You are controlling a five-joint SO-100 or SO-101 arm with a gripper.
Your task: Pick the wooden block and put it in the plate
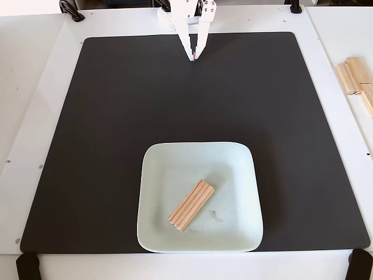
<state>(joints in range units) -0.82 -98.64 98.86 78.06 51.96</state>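
Only the front end of the arm showed in the fixed view, at the top edge. It was white plastic throughout. The pincer had two long, slim white fingers that tapered to narrow points, with a small reddish mark at the tips. Above them sat a blocky white housing with dark recesses and a hint of dark cabling.

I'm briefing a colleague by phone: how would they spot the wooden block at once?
Find the black mat, then the pale square plate near its front edge. The wooden block lies diagonally inside it, grooved face up, unlike the stacked wooden pieces off the mat at right.
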